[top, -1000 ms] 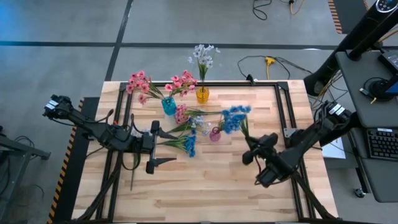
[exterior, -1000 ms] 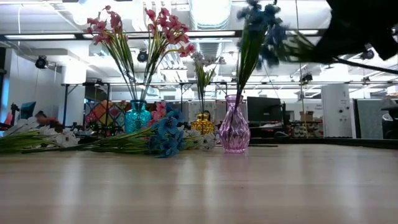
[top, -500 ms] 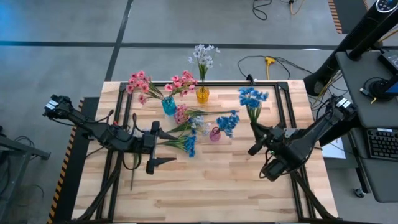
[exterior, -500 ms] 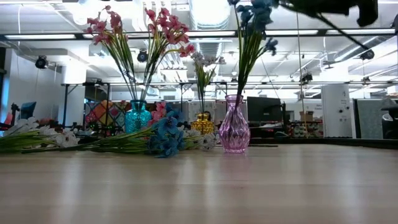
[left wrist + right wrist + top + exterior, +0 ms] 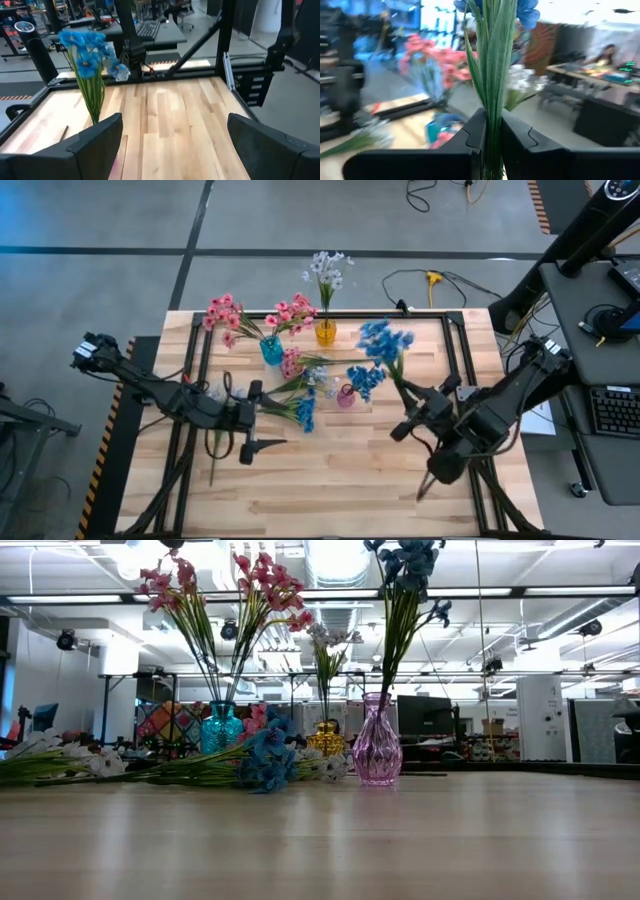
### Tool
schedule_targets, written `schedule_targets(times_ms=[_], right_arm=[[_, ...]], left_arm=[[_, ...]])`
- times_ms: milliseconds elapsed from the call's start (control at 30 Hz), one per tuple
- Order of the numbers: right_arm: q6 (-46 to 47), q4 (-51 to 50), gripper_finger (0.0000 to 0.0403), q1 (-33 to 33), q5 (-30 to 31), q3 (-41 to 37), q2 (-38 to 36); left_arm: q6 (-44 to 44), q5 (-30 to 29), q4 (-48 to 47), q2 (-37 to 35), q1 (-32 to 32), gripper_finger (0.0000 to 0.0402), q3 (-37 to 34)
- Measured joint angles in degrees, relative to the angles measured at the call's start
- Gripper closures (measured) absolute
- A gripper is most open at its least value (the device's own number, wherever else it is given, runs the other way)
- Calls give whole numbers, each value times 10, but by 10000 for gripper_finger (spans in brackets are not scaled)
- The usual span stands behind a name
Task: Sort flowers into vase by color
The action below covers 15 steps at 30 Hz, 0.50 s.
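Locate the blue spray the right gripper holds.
The blue spray is clamped in the right gripper, right of centre in the high view, beside the pink vase.

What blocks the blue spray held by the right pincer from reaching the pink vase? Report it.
Nothing solid visible. The right pincer grips the held blue spray above the table. The pink vase already holds one blue flower, whose blooms lean toward the arm and may crowd the mouth.

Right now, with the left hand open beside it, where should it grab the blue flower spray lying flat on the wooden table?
Grip the loose blue-bloomed spray by its thin green stems, which lie flat pointing toward the left hand, blooms at the far end. Come down from above, straddling the stems crosswise. The right hand is shut on another blue spray.
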Motion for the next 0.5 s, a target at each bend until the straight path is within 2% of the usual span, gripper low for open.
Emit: schedule_targets(times_ms=[133, 267, 500], right_arm=[[-64, 27, 369, 9, -76, 50, 20], [-132, 86, 369, 8, -165, 68, 42], [-355, 353, 369, -23, -360, 46, 63]], left_arm=[[4, 0, 14, 19, 0, 61, 0], [17, 0, 26, 29, -1, 61, 0], [33, 1, 56, 30, -9, 61, 0]])
